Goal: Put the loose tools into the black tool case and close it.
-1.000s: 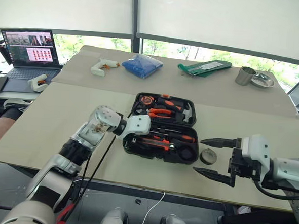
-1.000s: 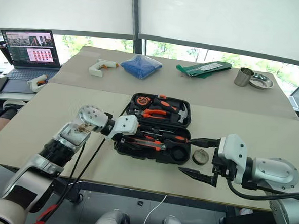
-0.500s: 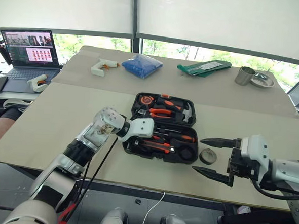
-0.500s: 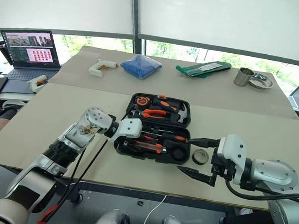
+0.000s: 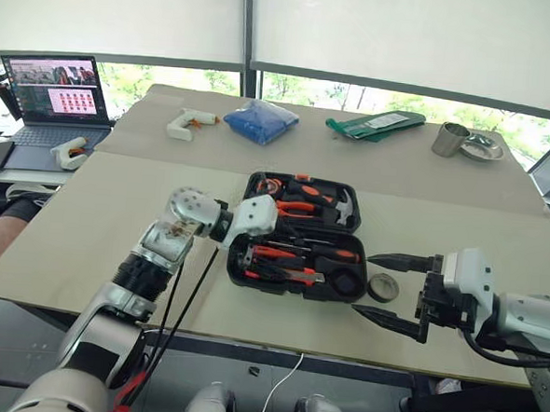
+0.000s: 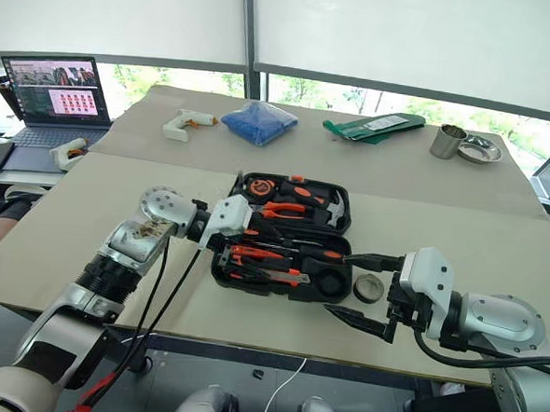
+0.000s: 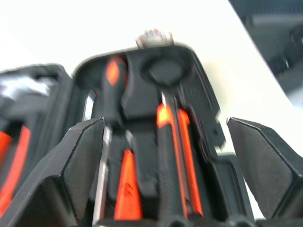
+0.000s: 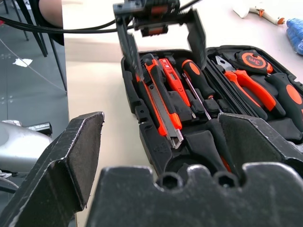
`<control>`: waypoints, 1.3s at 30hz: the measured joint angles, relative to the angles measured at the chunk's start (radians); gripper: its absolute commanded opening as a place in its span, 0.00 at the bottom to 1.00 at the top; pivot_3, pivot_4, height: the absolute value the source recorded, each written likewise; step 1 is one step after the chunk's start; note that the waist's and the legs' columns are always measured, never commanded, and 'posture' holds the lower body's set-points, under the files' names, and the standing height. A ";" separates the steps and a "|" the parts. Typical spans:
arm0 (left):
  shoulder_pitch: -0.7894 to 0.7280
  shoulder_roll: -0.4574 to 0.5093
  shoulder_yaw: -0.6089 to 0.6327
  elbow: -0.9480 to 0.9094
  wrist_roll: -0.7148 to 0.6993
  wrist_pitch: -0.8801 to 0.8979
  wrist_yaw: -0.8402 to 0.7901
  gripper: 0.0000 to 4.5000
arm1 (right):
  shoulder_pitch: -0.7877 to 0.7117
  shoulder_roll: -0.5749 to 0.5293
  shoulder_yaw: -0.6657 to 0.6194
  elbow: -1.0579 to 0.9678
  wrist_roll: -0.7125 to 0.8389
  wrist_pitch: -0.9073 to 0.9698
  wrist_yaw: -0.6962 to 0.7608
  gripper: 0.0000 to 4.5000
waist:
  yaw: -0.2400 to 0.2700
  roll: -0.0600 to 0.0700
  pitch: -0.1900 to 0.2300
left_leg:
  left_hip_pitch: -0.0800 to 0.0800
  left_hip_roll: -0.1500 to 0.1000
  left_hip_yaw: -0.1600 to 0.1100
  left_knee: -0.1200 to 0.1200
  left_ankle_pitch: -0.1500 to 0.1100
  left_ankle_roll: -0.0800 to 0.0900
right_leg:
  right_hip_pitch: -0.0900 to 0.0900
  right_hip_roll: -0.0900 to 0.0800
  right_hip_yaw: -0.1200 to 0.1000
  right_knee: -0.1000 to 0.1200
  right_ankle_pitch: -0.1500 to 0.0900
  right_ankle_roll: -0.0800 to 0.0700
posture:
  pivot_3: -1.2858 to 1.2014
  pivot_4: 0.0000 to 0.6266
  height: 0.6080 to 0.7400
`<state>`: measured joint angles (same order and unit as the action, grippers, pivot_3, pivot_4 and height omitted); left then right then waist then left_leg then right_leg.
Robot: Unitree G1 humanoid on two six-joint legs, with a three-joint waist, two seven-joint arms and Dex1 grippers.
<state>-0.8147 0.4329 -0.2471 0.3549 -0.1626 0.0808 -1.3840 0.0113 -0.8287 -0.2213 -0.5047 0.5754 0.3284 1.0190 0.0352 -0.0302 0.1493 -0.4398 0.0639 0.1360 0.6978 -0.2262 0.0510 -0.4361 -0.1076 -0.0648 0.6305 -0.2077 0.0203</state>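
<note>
**Tape roll lies just off the right jaws**

The beige bench [image 5: 88,213] carries the open black plastic clamshell tool case [image 5: 296,237] at frame centre, orange-and-black screwdrivers and utility knife [image 8: 163,106] slotted lengthwise. The dark tape roll [image 5: 382,287] sits lower right, just beside the case, nearest the right gripper [image 5: 389,288], jaws apart. The left gripper [image 6: 228,239], jaws apart, has lifted and spread since earlier.
</note>
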 measured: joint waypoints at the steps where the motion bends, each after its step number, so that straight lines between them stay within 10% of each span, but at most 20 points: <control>1: 0.000 -0.001 0.014 0.016 -0.007 -0.017 0.000 0.64 | -0.001 0.007 0.000 0.003 0.000 0.000 -0.002 1.00 | 0.000 0.000 0.000 | 0.000 0.000 0.000 0.000 0.000 0.000 | 0.000 0.000 0.000 0.000 0.000 0.000 | 0.52 0.24 0.99; 9: 0.078 -0.025 0.028 0.072 -0.003 -0.140 0.019 0.02 | 0.026 0.038 0.000 0.016 -0.002 0.000 -0.018 1.00 | 0.002 0.000 0.000 | 0.000 0.000 0.000 0.001 0.000 0.000 | 0.001 0.000 0.000 0.000 0.000 0.000 | 0.52 0.24 0.99; 39: 0.115 -0.079 -0.115 0.023 0.095 0.246 0.172 0.02 | 0.033 0.059 0.010 0.023 -0.005 -0.001 -0.033 1.00 | 0.003 0.011 -0.019 | 0.021 0.001 -0.002 -0.001 -0.003 -0.003 | 0.017 -0.004 0.001 -0.002 -0.007 0.001 | 0.52 0.24 0.99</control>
<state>-0.6994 0.3543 -0.3619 0.3782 -0.0680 0.3265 -1.2115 0.0441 -0.7695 -0.2116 -0.4813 0.5707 0.3276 0.9856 0.0378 -0.0196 0.1301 -0.4183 0.0646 0.1342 0.6972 -0.2290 0.0477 -0.4193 -0.1114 -0.0640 0.6286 -0.2145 0.0212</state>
